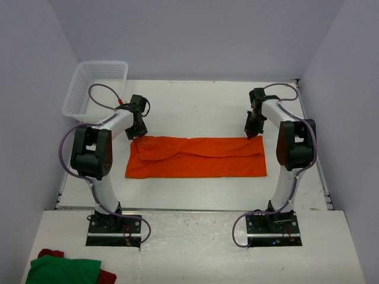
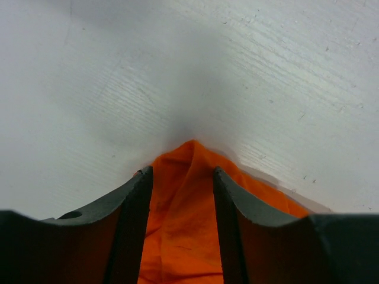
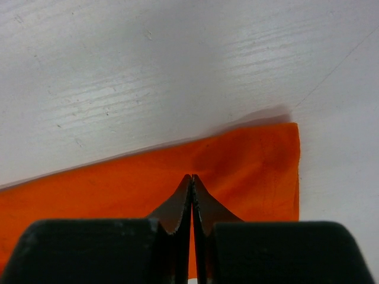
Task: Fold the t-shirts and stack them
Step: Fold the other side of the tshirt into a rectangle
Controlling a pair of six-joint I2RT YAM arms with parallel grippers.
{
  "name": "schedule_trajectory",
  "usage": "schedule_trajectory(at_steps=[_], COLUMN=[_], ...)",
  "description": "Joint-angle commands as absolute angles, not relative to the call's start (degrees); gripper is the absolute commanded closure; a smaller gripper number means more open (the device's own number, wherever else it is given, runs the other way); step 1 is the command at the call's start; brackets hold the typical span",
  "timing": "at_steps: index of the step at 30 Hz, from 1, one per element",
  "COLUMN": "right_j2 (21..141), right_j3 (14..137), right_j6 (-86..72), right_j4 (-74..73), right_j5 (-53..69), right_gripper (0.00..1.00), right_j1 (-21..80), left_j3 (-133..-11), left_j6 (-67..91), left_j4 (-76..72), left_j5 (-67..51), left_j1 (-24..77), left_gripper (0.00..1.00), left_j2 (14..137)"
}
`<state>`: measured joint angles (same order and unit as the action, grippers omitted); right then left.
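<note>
An orange t-shirt [image 1: 195,157] lies flat on the white table, folded into a long strip running left to right. My left gripper [image 1: 137,131] is down on its far left corner. In the left wrist view the left gripper [image 2: 180,171] is open, and a raised ridge of the t-shirt [image 2: 183,225] sits between its fingers [image 2: 139,195]. My right gripper [image 1: 254,131] is on the far right corner. In the right wrist view the right gripper [image 3: 191,176] is shut, its tips over the smooth t-shirt [image 3: 249,160] close to the cloth's edge.
A white mesh basket [image 1: 95,86] stands at the back left corner of the table. Green and red cloth [image 1: 62,271] lies on the near shelf at the bottom left. Grey walls close in on both sides.
</note>
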<state>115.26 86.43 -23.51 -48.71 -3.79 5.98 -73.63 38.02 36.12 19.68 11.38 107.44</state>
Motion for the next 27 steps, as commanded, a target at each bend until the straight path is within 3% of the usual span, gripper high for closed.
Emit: schedule_trajectory(at_steps=[1, 12, 14, 15, 18, 27], right_j2=[115.66, 118.56, 119.09, 119.44, 119.97, 121.11], right_j3=[88.24, 92.63, 93.42, 93.95, 94.66, 96.50], right_j6=[-23.90, -24.26, -24.17, -24.34, -24.35, -24.87], right_j4=[-49.92, -54.05, -55.19, -55.37, -56.16, -58.01], right_j5=[-3.69, -3.08, -3.51, -3.60, -3.60, -3.69], right_gripper=[1.00, 1.00, 1.00, 1.00, 1.00, 1.00], right_j1=[5.98, 6.24, 6.24, 6.24, 6.24, 6.24], left_j3=[-75.06, -74.62, -74.79, -74.88, -75.41, -78.04], left_j6=[36.74, 36.39, 36.39, 36.39, 36.65, 36.74], left_j4=[33.49, 32.96, 33.22, 33.22, 33.57, 34.02], left_j5=[16.79, 17.93, 18.28, 18.28, 18.37, 19.51], left_j1=[10.99, 10.90, 10.72, 10.46, 9.93, 7.83], left_gripper=[0.53, 0.63, 0.72, 0.83, 1.00, 1.00], left_j2=[107.67, 106.52, 106.79, 106.87, 107.75, 108.19])
